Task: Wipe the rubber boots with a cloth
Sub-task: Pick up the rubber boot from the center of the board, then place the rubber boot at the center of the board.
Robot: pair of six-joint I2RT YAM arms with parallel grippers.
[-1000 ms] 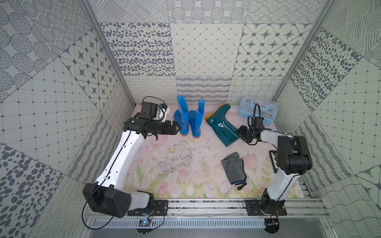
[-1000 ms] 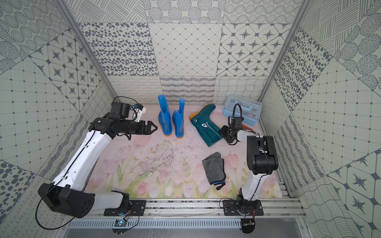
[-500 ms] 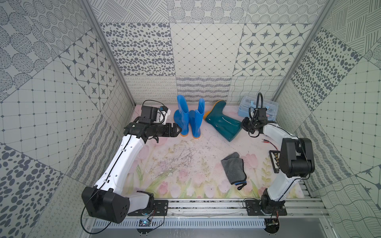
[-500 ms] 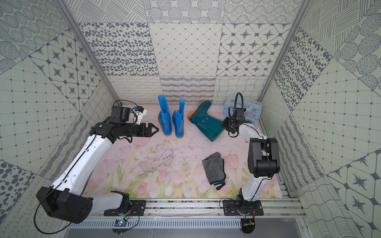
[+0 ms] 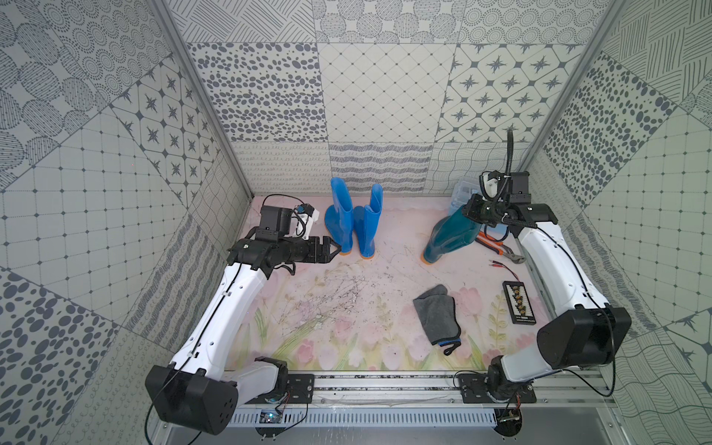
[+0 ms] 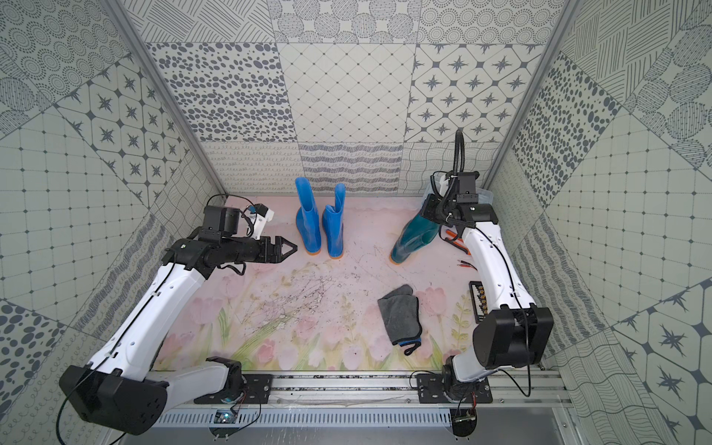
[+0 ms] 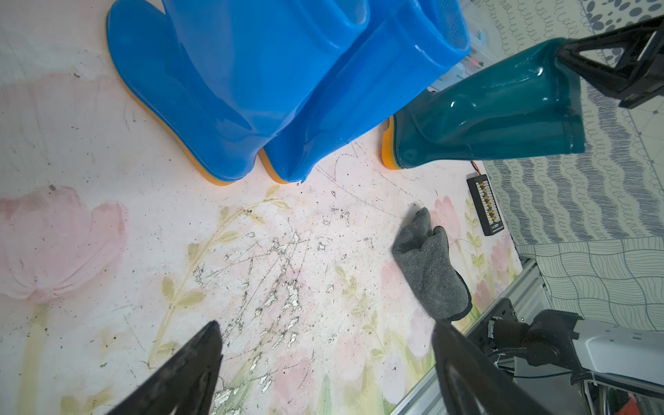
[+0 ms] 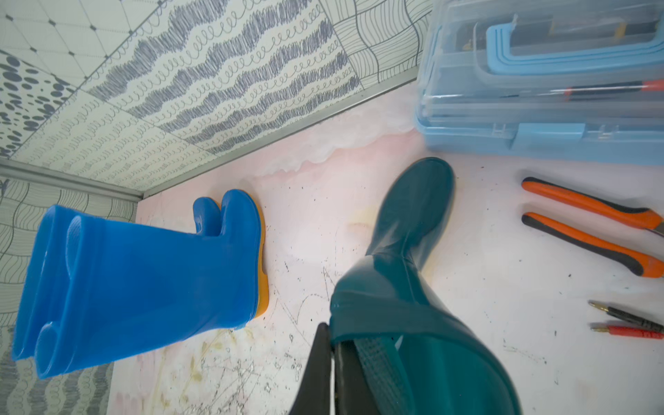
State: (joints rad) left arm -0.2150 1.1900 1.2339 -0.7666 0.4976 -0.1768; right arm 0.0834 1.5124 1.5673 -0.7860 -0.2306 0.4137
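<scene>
While your right tool (image 8: 331, 343) is clamped on the top rim of the teal boot (image 5: 447, 235), that boot leans, apparently sole-edge on the tabletop (image 5: 389, 269), near the blue boots (image 5: 352, 227). Your left tool (image 5: 332, 248) gapes empty just beside them. The grey cloth (image 5: 437, 318) lies crumpled, well apart from them.

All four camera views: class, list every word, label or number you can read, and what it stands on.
None can be read.
Small pale print at one end of the flat black connector board: too small to read.
No lettering visible on the glossy blue rubber boots, dark teal rubber boot or grey microfibre cloth.
</scene>
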